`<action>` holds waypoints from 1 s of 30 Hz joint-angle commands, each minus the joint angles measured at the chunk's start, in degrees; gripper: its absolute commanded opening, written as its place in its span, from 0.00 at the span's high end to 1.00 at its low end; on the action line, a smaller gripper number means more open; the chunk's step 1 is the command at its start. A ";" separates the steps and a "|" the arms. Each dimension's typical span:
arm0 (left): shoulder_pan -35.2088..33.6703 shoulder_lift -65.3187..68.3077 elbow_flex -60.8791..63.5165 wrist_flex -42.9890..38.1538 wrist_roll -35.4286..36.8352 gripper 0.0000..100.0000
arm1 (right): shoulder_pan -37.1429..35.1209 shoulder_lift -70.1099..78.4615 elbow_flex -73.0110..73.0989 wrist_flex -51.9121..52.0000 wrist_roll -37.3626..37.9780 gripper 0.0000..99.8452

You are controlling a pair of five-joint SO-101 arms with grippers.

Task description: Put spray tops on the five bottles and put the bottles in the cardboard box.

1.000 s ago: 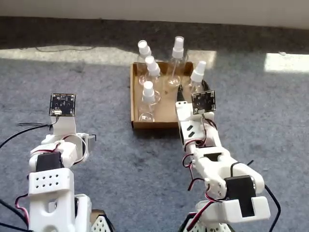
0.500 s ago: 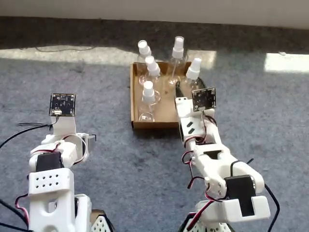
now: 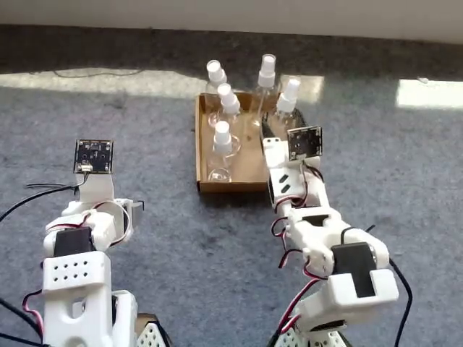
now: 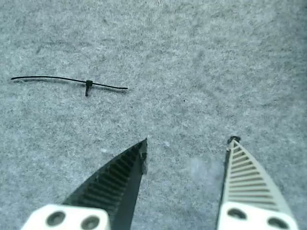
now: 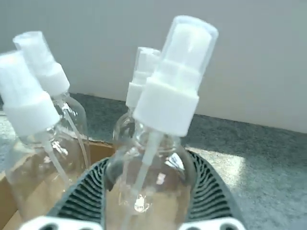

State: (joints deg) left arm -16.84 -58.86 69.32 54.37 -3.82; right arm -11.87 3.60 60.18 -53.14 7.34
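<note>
A: Five bottles carry spray tops [image 5: 180, 72]; four bottles [image 3: 230, 108] stand in the cardboard box [image 3: 197, 148], and the fifth bottle [image 5: 158, 163] is clamped in the right gripper [image 5: 148, 165] at the box's right edge
B: Hazard?
A: Released over the wall, it may topple or strike its neighbours. The left gripper [image 4: 188, 141] gapes, holding nothing, over carpet [image 4: 192, 48]

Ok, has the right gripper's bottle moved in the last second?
Yes: the bottle shifted left and toward the cardboard box's far edge.
</note>
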 commanded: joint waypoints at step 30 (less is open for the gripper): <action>-0.31 -0.84 -0.48 -0.88 0.18 0.75 | -1.19 4.18 -4.62 -3.12 -0.44 0.83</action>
State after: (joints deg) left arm -16.84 -58.86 69.32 54.37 -3.82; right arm -12.66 8.00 58.24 -55.25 7.34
